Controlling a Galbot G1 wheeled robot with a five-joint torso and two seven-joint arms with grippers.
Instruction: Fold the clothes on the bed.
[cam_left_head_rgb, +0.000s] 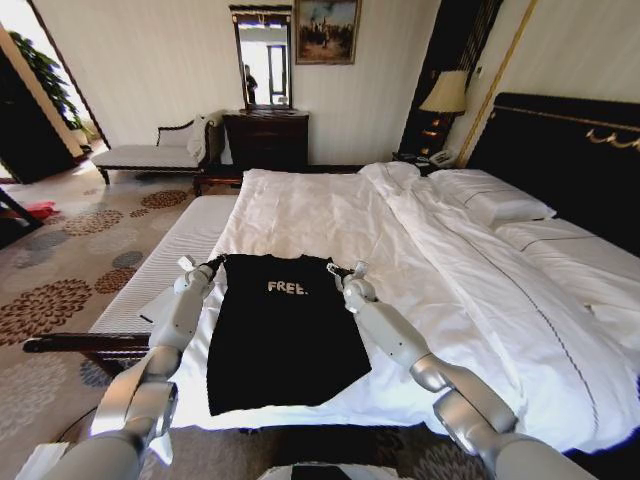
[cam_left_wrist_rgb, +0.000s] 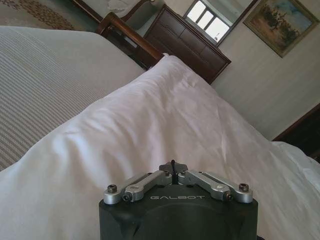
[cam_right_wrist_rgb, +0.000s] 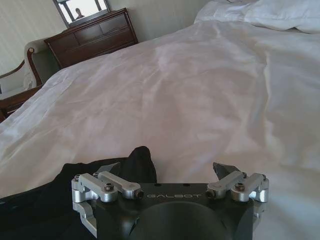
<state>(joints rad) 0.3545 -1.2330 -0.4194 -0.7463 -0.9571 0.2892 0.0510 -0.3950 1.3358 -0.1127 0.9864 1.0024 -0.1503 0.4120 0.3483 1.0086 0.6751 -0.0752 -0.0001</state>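
Still early: the T-shirt (cam_left_head_rgb: 283, 330) lies flat and unfolded on the bed (cam_left_head_rgb: 400, 230), chest lettering up, collar toward 12 o'clock, hem hanging near the bed's 6 o'clock edge. No fold made yet as far as the head view shows; sleeves, sides and the lengthwise fold all remain, by my judgement. Left gripper (cam_left_head_rgb: 190, 270) sits at the shirt's shoulder, about 10 o'clock from the lettering; in the left wrist view its fingers (cam_left_wrist_rgb: 172, 172) are drawn together at the centre, a thin dark sliver between the tips, likely shirt fabric, though I cannot tell for sure. Right gripper (cam_left_head_rgb: 352, 275) is at the opposite shoulder, about 2 o'clock from the lettering; in the right wrist view its jaws stand apart, one finger (cam_right_wrist_rgb: 107, 182) over a raised bunch of black cloth (cam_right_wrist_rgb: 137, 162), nothing clamped. Surroundings: striped bench (cam_left_head_rgb: 165, 265) along the bed at 9 o'clock, just beside the left arm; chaise (cam_left_head_rgb: 155, 150) at 11 o'clock; dresser (cam_left_head_rgb: 265, 135) with mirror (cam_left_head_rgb: 263, 55) at 12; pillows (cam_left_head_rgb: 490, 200), lamp (cam_left_head_rgb: 445, 95) and headboard (cam_left_head_rgb: 570, 160) toward 2 to 3 o'clock. Rumpled duvet (cam_left_head_rgb: 470, 280) lies right of the shirt, near the right arm; it could crowd a sideways fold. White sheet beyond the collar is open for working.
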